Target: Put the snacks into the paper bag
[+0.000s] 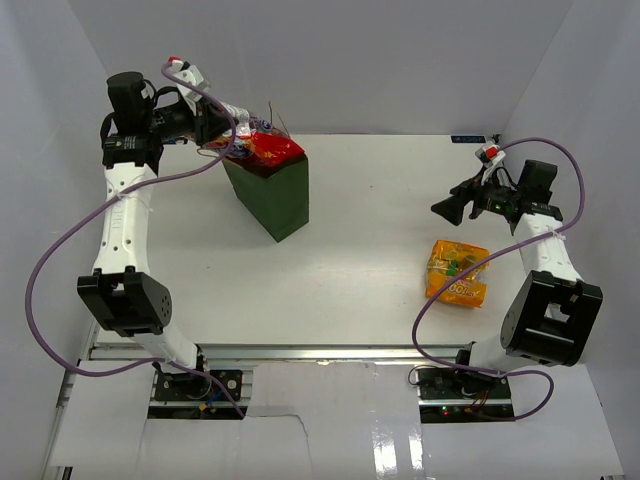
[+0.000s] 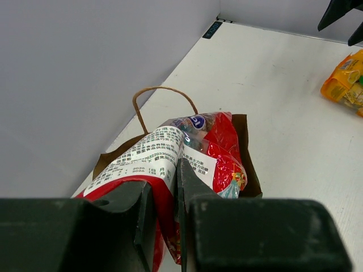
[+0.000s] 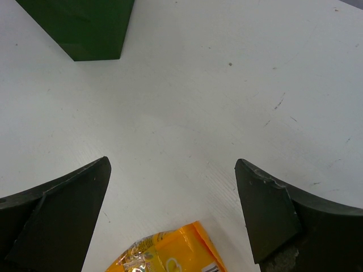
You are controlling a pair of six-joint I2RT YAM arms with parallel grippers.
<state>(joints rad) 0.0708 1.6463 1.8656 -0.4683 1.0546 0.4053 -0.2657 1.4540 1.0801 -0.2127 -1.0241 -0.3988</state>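
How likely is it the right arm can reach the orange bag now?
Likely yes: the right gripper hangs open close by the orange bag, with nothing on it or between them.

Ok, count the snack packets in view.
2: the red bag poking from the paper bag, pinched by the left tool; the orange bag on the table. Others may hide inside.

A white table (image 1: 380, 220), marked by a few faint scuffs (image 3: 279, 103), is enclosed on three sides by pale walls (image 1: 350, 60), a metal rail (image 1: 330, 351) is fixed along its near edge, and a small blue label (image 1: 468, 138) is seen at its far right corner.
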